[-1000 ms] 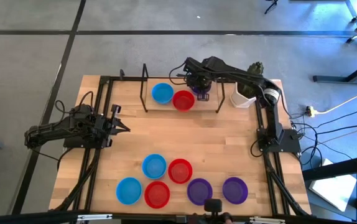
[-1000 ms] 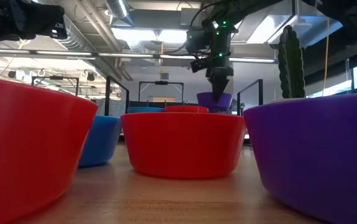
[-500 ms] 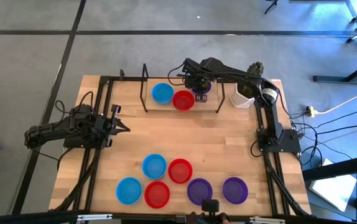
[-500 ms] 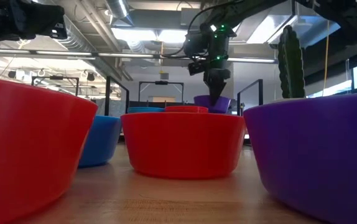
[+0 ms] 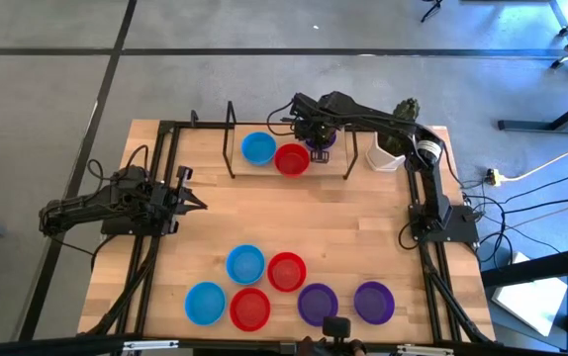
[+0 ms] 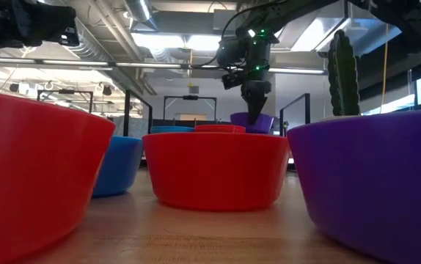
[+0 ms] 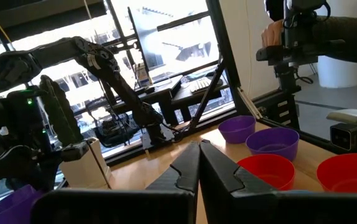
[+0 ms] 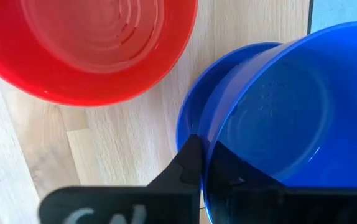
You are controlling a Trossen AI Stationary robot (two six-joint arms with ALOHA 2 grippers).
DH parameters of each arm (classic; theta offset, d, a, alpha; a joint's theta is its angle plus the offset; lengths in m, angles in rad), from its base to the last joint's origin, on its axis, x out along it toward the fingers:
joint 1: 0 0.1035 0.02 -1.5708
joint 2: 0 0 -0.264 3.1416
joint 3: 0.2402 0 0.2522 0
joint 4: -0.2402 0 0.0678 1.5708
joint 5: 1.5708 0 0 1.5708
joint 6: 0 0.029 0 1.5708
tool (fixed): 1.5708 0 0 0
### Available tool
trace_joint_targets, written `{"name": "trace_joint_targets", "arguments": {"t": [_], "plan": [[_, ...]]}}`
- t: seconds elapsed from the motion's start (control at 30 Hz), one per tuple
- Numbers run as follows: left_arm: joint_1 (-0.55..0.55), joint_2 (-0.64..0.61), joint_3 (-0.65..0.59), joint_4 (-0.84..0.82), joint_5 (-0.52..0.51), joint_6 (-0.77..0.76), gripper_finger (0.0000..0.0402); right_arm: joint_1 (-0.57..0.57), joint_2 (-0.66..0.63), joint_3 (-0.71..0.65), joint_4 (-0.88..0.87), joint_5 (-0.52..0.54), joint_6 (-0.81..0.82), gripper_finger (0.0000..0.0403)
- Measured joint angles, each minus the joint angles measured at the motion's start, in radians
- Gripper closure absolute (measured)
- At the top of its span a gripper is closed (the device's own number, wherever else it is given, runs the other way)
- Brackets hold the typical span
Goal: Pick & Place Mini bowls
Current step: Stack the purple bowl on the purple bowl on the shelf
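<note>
A purple bowl is held by the closed right gripper, upper centre, beside the red bowl; the left gripper (pinched shut, empty) is parked left.

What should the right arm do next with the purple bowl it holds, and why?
Probably open its fingers and let go. The right gripper is shut on the rim of the purple bowl, which hangs low beside the red bowl and blue bowl at the table's far end, seemingly in line with them. The left gripper waits at the left side.
</note>
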Motion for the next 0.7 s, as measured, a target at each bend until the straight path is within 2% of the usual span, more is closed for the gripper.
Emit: {"name": "trace_joint_targets", "arguments": {"t": [0.7], "plan": [[0.000,0.000,0.000,0.000,0.000,0.000,0.0398,0.002,0.018,0.000,0.008,0.009,0.067,0.0396]]}}
